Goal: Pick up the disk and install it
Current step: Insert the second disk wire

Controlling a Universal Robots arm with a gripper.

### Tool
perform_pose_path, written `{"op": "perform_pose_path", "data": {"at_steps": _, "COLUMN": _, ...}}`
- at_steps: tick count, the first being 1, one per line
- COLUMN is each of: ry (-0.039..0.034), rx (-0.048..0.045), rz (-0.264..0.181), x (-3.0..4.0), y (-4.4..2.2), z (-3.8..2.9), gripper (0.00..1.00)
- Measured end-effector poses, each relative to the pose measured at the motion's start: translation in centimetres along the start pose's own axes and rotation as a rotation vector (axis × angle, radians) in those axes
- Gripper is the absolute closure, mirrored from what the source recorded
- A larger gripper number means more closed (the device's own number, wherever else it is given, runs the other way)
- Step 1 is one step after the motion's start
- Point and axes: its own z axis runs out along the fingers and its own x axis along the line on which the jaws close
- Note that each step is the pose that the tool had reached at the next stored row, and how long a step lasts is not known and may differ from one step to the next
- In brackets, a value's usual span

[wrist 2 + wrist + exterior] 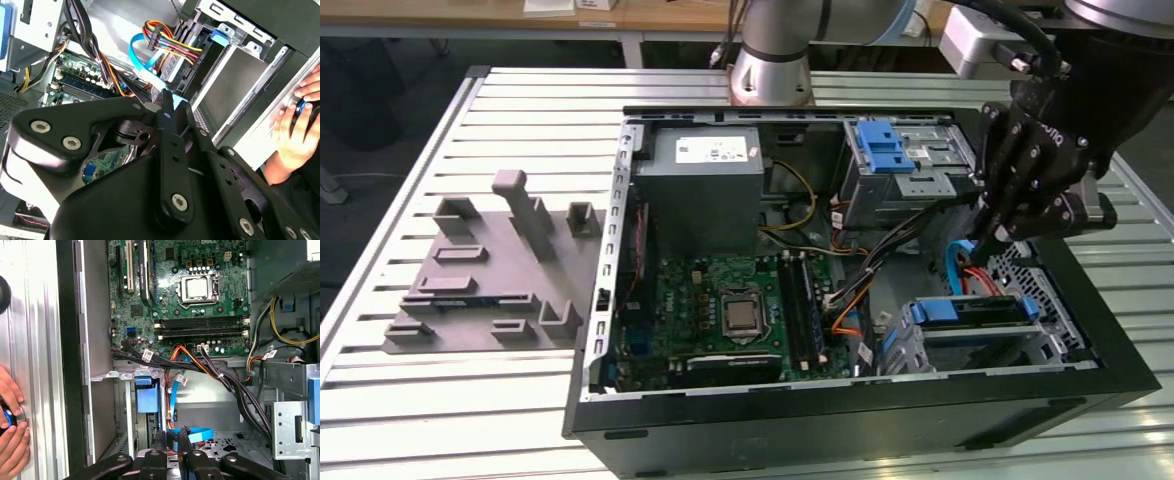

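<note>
In the exterior view, the arm is seen reaching from its base [771,70] at the far side of the slatted table [480,400] and bending down over the open computer case [854,420]. The gripper [983,243] is pointed downward inside the case, near the wall on the exterior view's right, above the lower drive bay. The disk [966,311] is seated in that lower bay, its blue carrier edge facing up; the gripper is just above it, and contact cannot be determined. A blue plastic latch is located on top of the upper bay, across a gap from the grey power supply [704,190]. A grey fixture block [487,275] lies on the table at the exterior view's left. In the second wrist view, the black gripper linkage [165,165] is shown close up over cable bundles [165,42]; whether the fingers are apart or together cannot be told. A person's hand [295,125] rests at the case edge. In the first wrist view, the motherboard [195,290] and a blue ribbon cable [192,434] are visible above the gripper's base.
</note>
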Motion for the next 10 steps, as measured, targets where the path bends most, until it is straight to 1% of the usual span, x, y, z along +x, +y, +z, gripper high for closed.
{"op": "perform_pose_path", "data": {"at_steps": 3, "ry": 0.0003, "rx": -0.0001, "rz": 0.0, "x": -0.04, "y": 0.01, "z": 0.18, "gripper": 0.76}}
{"op": "perform_pose_path", "data": {"at_steps": 10, "ry": 0.0002, "rx": 0.0, "rz": 0.0, "x": -0.2, "y": -0.02, "z": 1.26, "gripper": 0.76}}
